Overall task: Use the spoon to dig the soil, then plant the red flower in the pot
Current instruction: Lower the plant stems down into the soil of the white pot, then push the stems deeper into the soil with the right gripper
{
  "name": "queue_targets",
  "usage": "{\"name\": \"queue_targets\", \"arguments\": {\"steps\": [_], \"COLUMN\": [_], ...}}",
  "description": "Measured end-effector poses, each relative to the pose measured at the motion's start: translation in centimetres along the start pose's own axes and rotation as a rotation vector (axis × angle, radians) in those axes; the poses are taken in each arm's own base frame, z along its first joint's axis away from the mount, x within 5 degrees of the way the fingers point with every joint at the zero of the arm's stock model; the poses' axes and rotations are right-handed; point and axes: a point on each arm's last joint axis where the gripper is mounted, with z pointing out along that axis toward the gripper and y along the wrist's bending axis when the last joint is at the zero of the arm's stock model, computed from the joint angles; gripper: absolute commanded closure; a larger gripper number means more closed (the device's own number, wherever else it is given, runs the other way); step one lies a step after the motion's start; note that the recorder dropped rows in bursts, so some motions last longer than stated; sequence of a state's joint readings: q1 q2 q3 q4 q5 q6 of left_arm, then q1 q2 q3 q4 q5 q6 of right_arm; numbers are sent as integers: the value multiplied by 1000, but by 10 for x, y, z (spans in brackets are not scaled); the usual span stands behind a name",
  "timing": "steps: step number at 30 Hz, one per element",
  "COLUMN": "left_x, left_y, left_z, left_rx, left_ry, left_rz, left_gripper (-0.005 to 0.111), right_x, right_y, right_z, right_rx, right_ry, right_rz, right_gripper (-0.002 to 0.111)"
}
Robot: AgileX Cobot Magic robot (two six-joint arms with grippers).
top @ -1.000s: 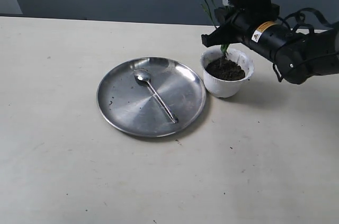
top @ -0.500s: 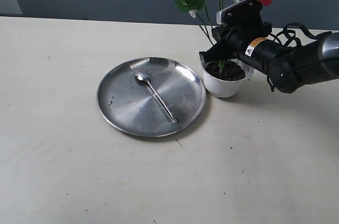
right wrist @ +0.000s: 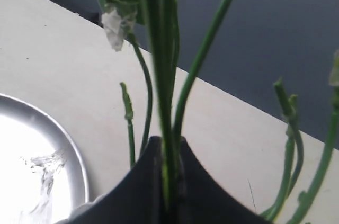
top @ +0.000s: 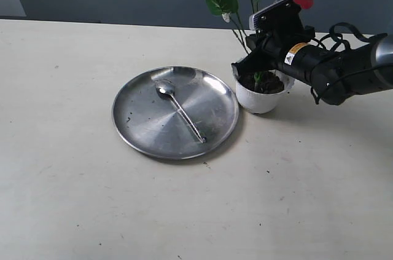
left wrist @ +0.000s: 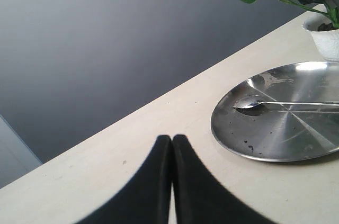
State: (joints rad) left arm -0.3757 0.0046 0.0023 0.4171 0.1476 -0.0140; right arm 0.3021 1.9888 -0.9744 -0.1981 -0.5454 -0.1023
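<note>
Our left gripper [left wrist: 171, 152] rests pressed together, empty. The spoon [top: 178, 109] lies on the plate [top: 138, 134]. At the plate's three o'clock, our right gripper [top: 255, 69], clamped on the flower [top: 253, 2], has lowered its stems into the pot [top: 263, 97]; planting seems nearly done.

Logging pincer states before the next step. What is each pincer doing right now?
Left pincer: closed, holding nothing, away from the steel plate.
Right pincer: closed on the red flower stems, over the pot.

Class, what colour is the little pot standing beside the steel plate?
White; the pot shows best in the exterior view.
</note>
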Motion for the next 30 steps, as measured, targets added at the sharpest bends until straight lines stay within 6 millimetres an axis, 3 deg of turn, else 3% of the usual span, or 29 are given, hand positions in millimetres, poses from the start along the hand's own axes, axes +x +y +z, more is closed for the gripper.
{"name": "queue_targets", "arguments": {"steps": [9,30], "left_x": [0,0], "left_y": [0,0], "left_z": [0,0], "left_rx": [0,0], "left_ry": [0,0], "left_rz": [0,0], "left_gripper": [106,106], "right_x": [0,-4], "right_y": [-1,4], "right_z": [-4,-9], "right_rx": [-3,-17], "right_ry": [50,100], "right_rz": [2,30], "right_gripper": [85,85]}}
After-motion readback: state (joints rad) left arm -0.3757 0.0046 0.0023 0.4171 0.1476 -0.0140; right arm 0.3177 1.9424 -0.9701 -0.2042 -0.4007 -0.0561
